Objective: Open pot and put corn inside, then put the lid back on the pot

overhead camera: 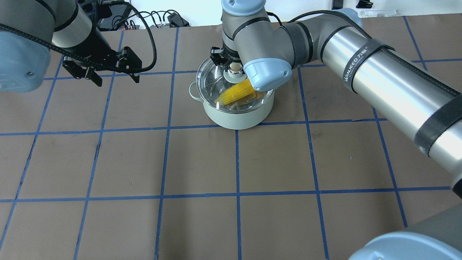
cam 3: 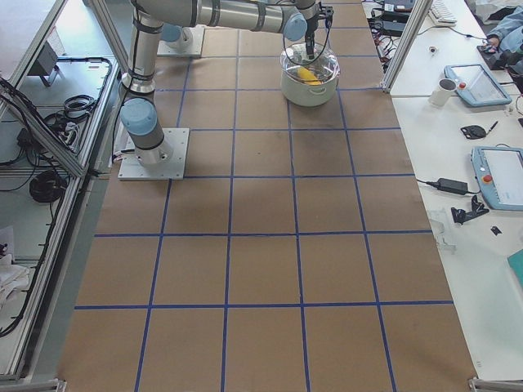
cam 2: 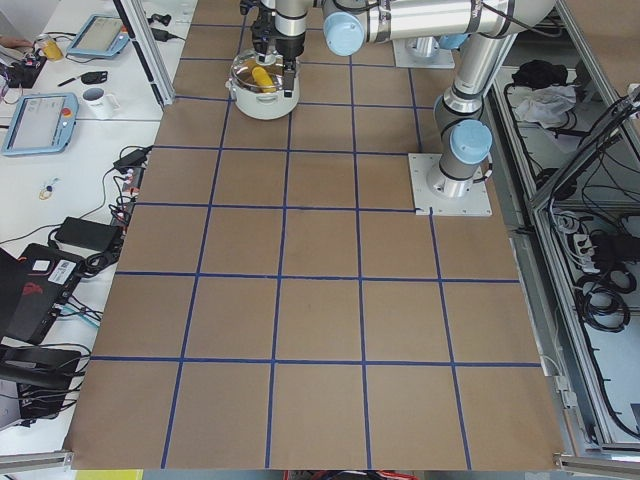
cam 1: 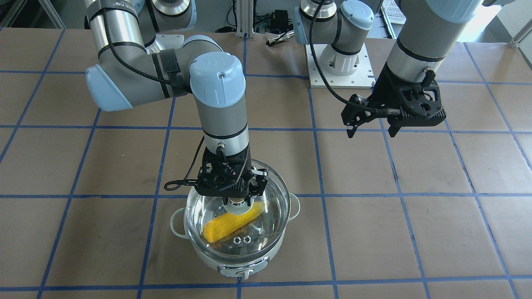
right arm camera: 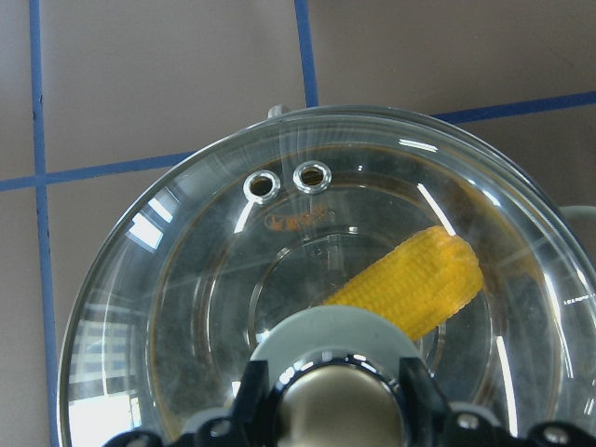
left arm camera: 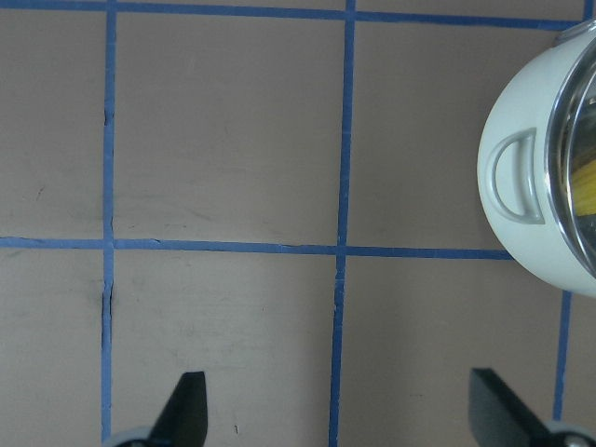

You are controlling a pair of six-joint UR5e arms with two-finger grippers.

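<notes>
One wide brown paper-covered table (overhead camera: 231, 162), ruled into squares by blue tape, fills my screens. Two grey and silver arms work over it. The right arm (overhead camera: 379, 76) carries a black strap printed "WANJEED", and in my overhead view its blue elbow cap hides the right edge of the pot. The left arm (overhead camera: 25, 39) hangs off to the side.

One round pale mint-green pot (overhead camera: 234, 115) stands on a grid line, with two loop side handles and a front control knob (cam 1: 245, 273). One clear glass dome lid (right arm camera: 168, 307) sits on its rim. Through the glass I see one bright yellow tapered corn cob (right arm camera: 410, 284) lying slantwise inside the pot.

The black two-finger right gripper (right arm camera: 331, 396) is directly above the lid. Its fingers press against both sides of the beige-topped round lid knob (overhead camera: 235, 67), clamped on it. The black left gripper (left arm camera: 345, 410) hovers over bare table beside the pot with its fingers spread wide and nothing between them.

Two small metal vent rings (right arm camera: 262, 186) sit side by side in the glass. A small brownish mark below them is too faint for me to read.
</notes>
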